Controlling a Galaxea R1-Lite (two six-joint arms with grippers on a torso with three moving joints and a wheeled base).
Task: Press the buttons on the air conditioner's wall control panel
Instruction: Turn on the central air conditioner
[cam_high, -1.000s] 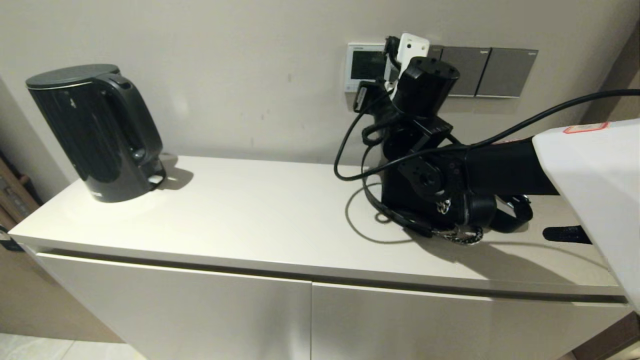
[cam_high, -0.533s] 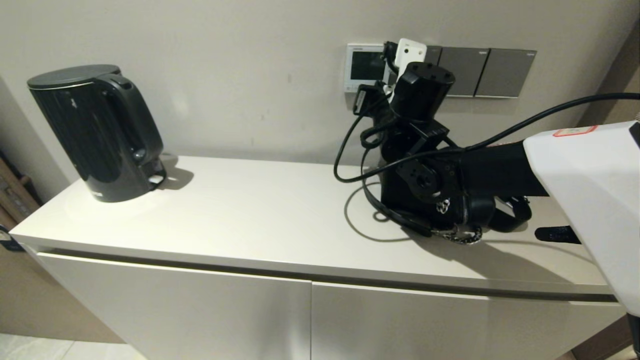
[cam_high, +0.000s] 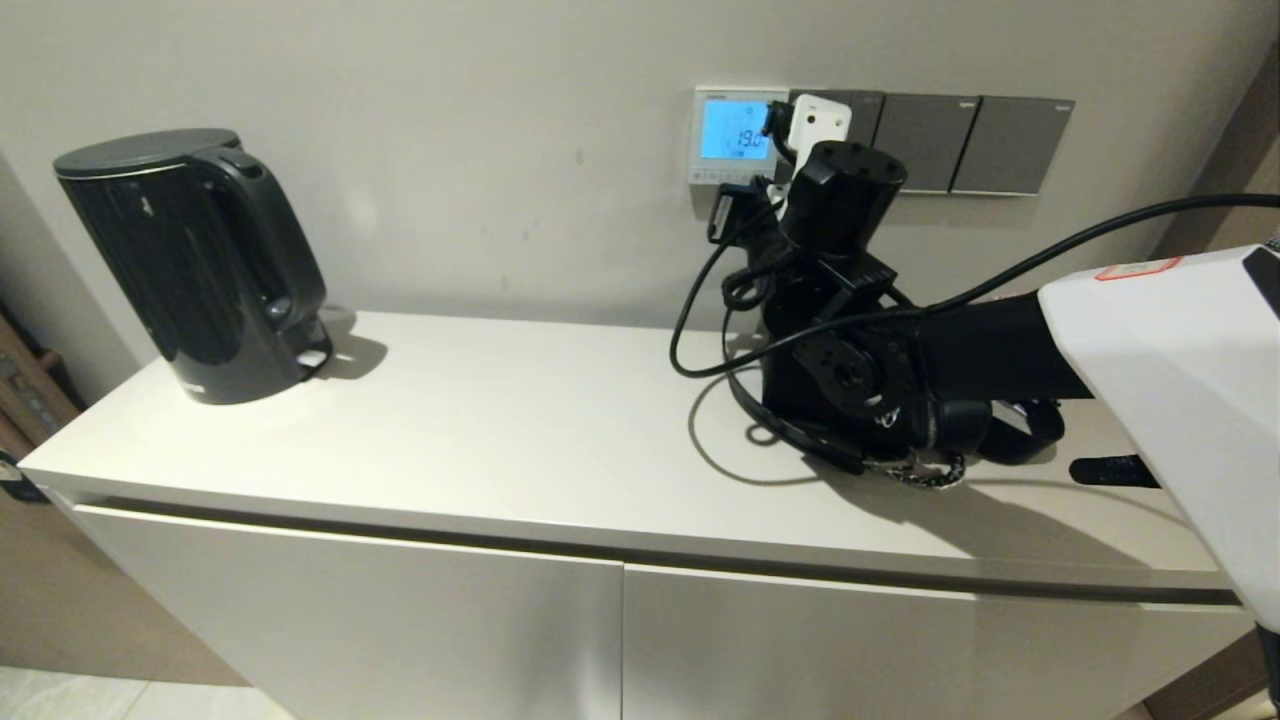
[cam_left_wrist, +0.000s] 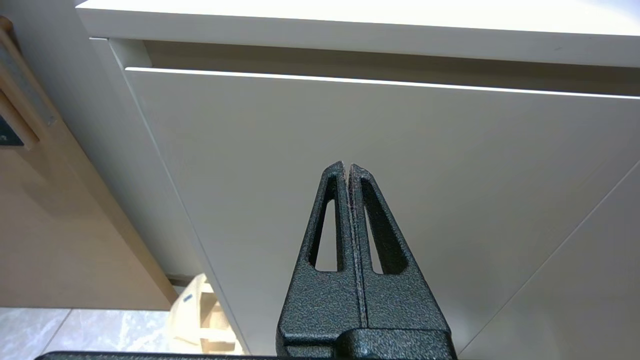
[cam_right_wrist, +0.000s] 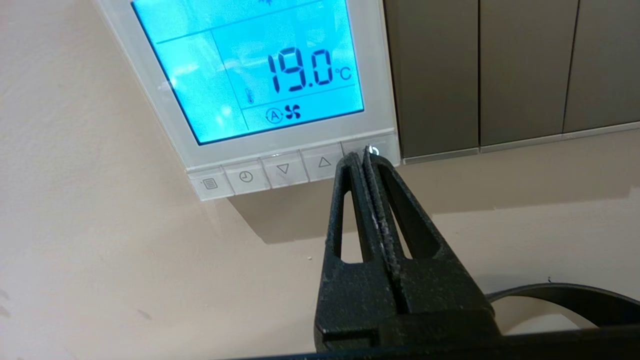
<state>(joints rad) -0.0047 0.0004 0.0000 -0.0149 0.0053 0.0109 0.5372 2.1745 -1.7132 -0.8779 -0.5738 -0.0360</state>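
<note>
The white wall control panel (cam_high: 712, 177) (cam_right_wrist: 165, 115) hangs on the wall above the cabinet, its screen lit blue and reading 19.0 °C. A row of pale buttons (cam_right_wrist: 282, 169) runs along its bottom edge. My right gripper (cam_right_wrist: 362, 156) is shut and empty, its tips over the power button (cam_right_wrist: 372, 147) at the row's end nearest the grey switch plates; I cannot tell whether they touch it. In the head view the right wrist hides the gripper and part of the panel. My left gripper (cam_left_wrist: 346, 167) is shut and empty, parked low before the cabinet front.
Grey rocker switch plates (cam_high: 970, 142) (cam_right_wrist: 520, 70) sit next to the panel. A black electric kettle (cam_high: 195, 262) stands on the white cabinet top (cam_high: 500, 420) at the left. A black bag with a chain (cam_high: 900, 440) lies under the right arm.
The panel's screen has gone from dark to lit blue with digits. The right wrist shifted slightly lower and towards the panel's bottom edge.
</note>
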